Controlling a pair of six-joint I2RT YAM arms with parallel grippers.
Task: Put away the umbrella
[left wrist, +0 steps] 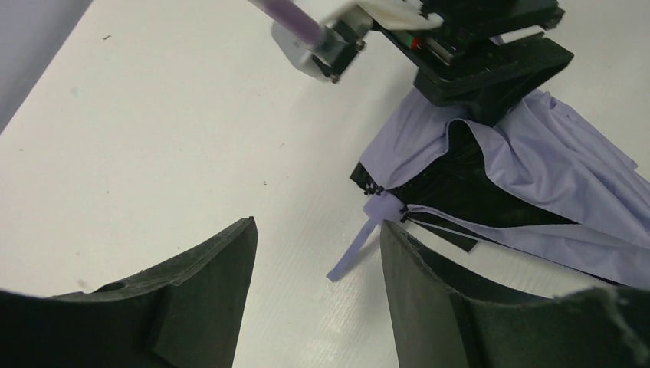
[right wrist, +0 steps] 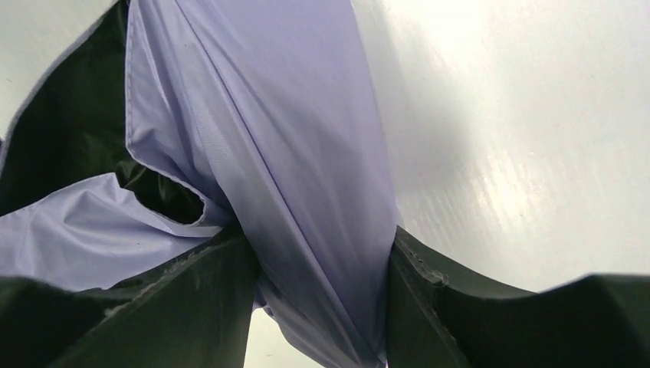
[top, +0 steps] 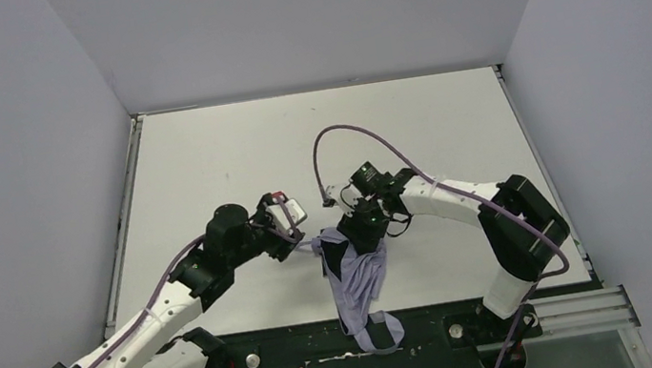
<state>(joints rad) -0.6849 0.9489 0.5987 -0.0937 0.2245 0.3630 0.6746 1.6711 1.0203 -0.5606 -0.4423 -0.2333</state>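
The umbrella (top: 357,276) lies collapsed near the table's front edge, pale lavender fabric with black ribs, and its lower end hangs over the edge. My right gripper (top: 365,232) points down onto its upper part. In the right wrist view a taut fold of the umbrella (right wrist: 306,138) fills the gap of the right gripper (right wrist: 320,234) and touches both fingers. My left gripper (top: 305,242) sits just left of the umbrella (left wrist: 536,169). The left gripper (left wrist: 317,222) is open over bare table, with a thin lavender strap (left wrist: 352,249) beside its right finger.
The white table (top: 231,149) is walled on three sides by grey panels. A purple cable (top: 344,133) arcs above the right wrist. A black rail (top: 326,348) carrying the arm bases runs along the near edge.
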